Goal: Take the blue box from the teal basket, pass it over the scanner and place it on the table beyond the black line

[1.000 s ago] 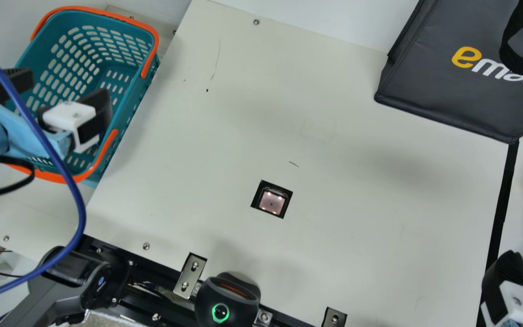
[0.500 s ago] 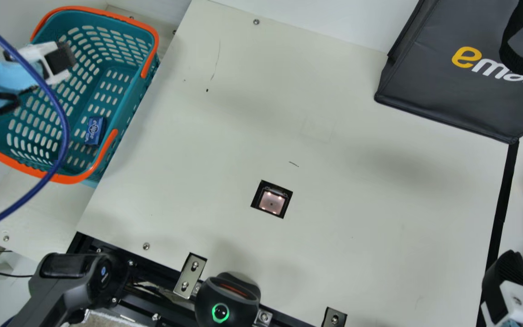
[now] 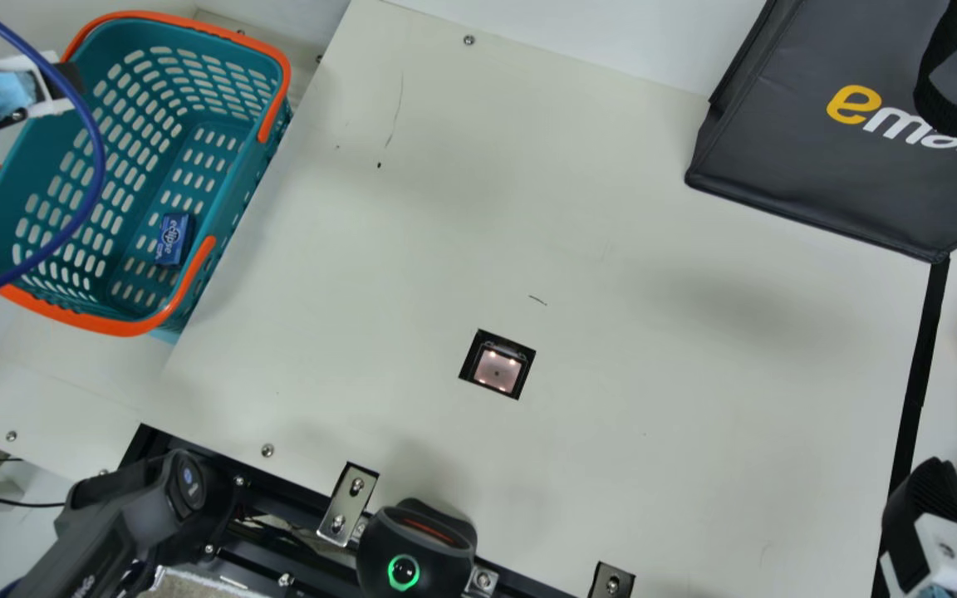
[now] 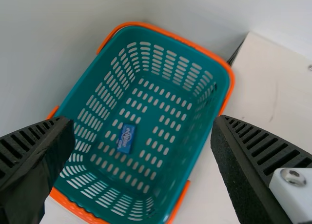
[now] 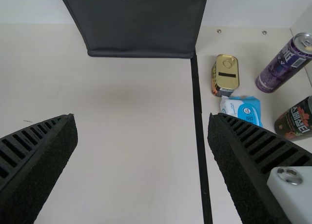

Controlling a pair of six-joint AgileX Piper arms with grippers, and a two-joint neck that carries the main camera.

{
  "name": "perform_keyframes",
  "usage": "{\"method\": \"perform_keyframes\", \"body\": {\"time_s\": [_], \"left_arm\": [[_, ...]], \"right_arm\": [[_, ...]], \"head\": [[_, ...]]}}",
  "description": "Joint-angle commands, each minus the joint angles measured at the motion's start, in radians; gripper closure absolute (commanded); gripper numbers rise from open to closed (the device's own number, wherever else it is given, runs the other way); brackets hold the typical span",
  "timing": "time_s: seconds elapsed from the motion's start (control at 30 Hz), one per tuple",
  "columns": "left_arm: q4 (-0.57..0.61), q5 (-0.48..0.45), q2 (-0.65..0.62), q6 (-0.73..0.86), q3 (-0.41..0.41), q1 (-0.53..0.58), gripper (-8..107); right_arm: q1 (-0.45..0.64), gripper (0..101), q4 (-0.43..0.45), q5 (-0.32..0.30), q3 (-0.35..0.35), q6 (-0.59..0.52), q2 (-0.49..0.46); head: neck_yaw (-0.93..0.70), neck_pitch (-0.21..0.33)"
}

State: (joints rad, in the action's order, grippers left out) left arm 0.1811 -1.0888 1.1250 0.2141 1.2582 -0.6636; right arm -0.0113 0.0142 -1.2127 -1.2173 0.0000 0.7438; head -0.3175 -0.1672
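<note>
One blue box (image 4: 126, 139) (basket rim (image 4: 224, 80) around)

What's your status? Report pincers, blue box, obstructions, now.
Left pincer open, empty, by teal basket. Right pincer open, empty, near black line. Blue box flat in basket, nothing covering it. Scanner uncovered.

Basket (image 3: 128, 326) from above in main, left wrist views

Left arm (image 3: 105, 540): pale blue wrap (image 3: 7, 90), likely cloth; blue cable (image 3: 100, 158); white bracket (image 4: 298, 197), silver screw (image 4: 293, 177); black ribbed jaws.
</note>
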Motion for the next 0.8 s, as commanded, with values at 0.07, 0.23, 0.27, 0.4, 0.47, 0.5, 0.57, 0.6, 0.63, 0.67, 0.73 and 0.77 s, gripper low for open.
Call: {"method": "perform_keyframes", "body": {"time_s": [0.07,0.23,0.27,0.4,0.47,0.5,0.57,0.6,0.63,0.67,0.73,0.77], "left_arm": [[0.024,0.009,0.062,0.153,0.004,-0.022,9],[0.039,0.030,0.140,0.252,0.009,-0.024,9],[0.041,0.036,0.157,0.270,0.010,-0.023,9],[0.043,0.063,0.226,0.326,0.015,-0.016,9],[0.039,0.079,0.261,0.345,0.016,-0.011,9],[0.037,0.087,0.279,0.353,0.016,-0.008,9],[0.030,0.103,0.315,0.366,0.016,-0.002,9],[0.026,0.111,0.332,0.373,0.016,0.002,9],[0.023,0.117,0.349,0.378,0.015,0.005,9],[0.019,0.124,0.367,0.383,0.015,0.008,9],[0.011,0.136,0.400,0.392,0.014,0.014,9],[0.007,0.144,0.417,0.395,0.014,0.017,9]], "right_arm": [[0.000,6,0.000,0.000,0.000,0.000,0.000],[0.000,6,0.000,0.000,0.000,0.000,0.000],[0.000,6,0.000,0.000,0.000,0.000,0.000],[0.000,6,0.000,0.000,0.000,0.000,0.000],[0.000,6,0.000,-0.001,0.000,0.000,0.000],[0.000,6,0.000,-0.001,0.000,0.000,0.000],[0.000,6,0.000,-0.001,0.000,0.000,0.000],[0.000,6,0.000,-0.001,0.000,0.000,0.000],[0.000,6,0.000,-0.001,0.000,0.000,0.000],[0.000,6,0.000,-0.001,0.000,0.000,0.000],[0.000,6,0.000,-0.001,0.000,0.000,0.000],[0.000,6,0.000,-0.001,0.000,0.000,0.000]], "head": [[-0.004,0.029],[-0.004,0.029],[-0.004,0.029],[-0.004,0.029],[-0.004,0.029],[-0.004,0.029],[-0.004,0.029],[-0.004,0.029],[-0.004,0.029],[-0.004,0.029],[-0.004,0.029],[-0.004,0.029]]}}
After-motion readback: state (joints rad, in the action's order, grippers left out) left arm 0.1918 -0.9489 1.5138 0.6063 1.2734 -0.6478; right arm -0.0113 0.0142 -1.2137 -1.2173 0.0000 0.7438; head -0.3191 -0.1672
